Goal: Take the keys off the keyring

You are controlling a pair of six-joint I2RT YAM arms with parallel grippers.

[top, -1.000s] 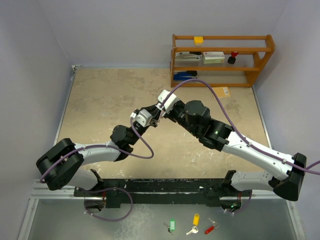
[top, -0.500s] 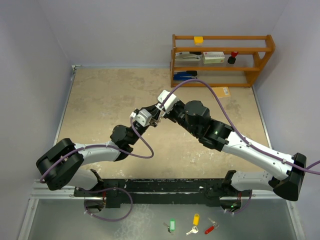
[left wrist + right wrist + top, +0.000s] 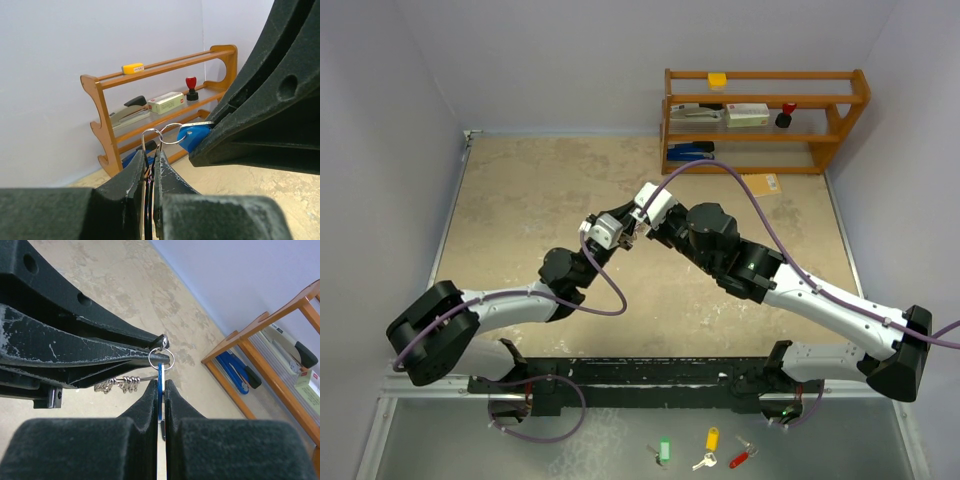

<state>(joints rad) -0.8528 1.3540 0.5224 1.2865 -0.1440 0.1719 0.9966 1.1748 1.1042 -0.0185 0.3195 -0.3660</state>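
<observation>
Both your pincers are clamped and meet tip to tip above the table (image 3: 520, 220), just off centre toward 12 o'clock. The left gripper (image 3: 152, 156) comes in from 7 o'clock with its jaws pressed together on the keyring (image 3: 161, 359); the wire loop stands up out of the fingertips in the left wrist view. The right gripper (image 3: 161, 386) comes in from 4 o'clock, closed edge-on over the blue key (image 3: 194, 137) tag, which is threaded on that ring. Ring and tag are both in the air, nothing resting on the table. A short bunch of silver links (image 3: 119, 385) hangs at 8 o'clock from the ring, just under the left fingers; you can't tell from these views what it is. The shelf (image 3: 765, 120) is at 1 o'clock on the table, and the tagged keys (image 3: 710, 440) lie at 6 o'clock, past the arm bases.
</observation>
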